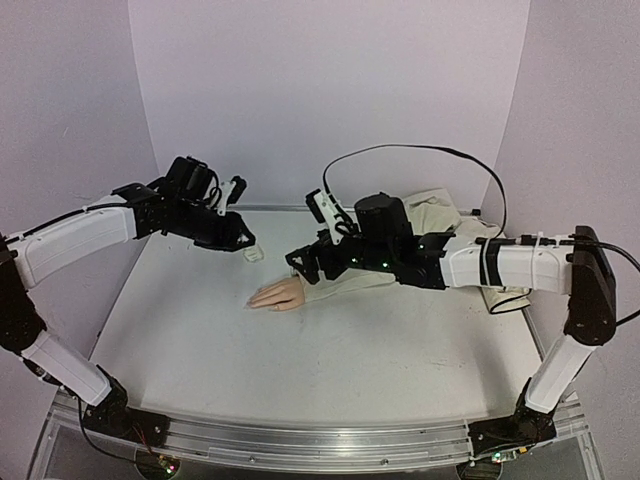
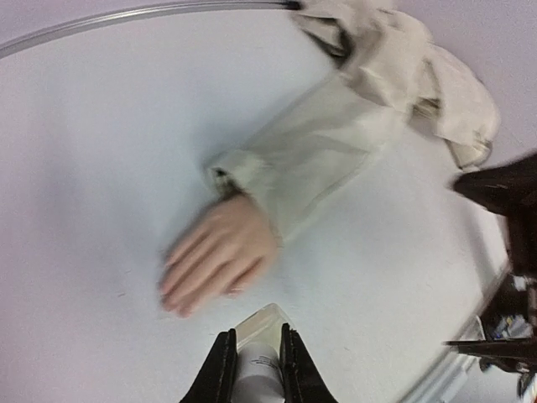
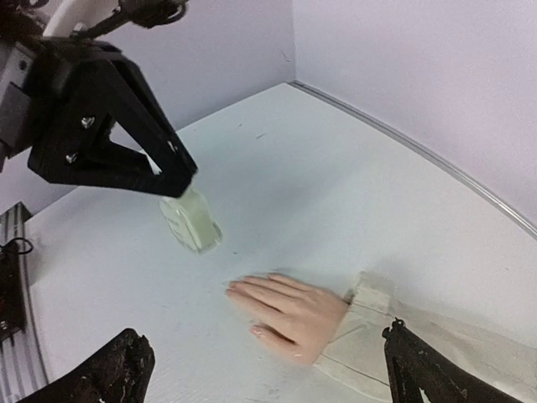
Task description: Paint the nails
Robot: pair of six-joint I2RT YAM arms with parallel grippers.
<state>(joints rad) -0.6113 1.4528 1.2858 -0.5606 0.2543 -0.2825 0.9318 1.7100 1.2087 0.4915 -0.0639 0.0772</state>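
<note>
Left tool (image 2: 256,334), clamped on the bottle (image 2: 256,374), could tip it onto the hand (image 2: 220,260) at centre frame; right tool (image 1: 305,262) gapes wide.

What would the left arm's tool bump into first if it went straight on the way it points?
Probably the small peach fake hand lying flat on the white table: it sits just ahead of the left tool and the small white bottle it grips. Depth is unclear.
</note>
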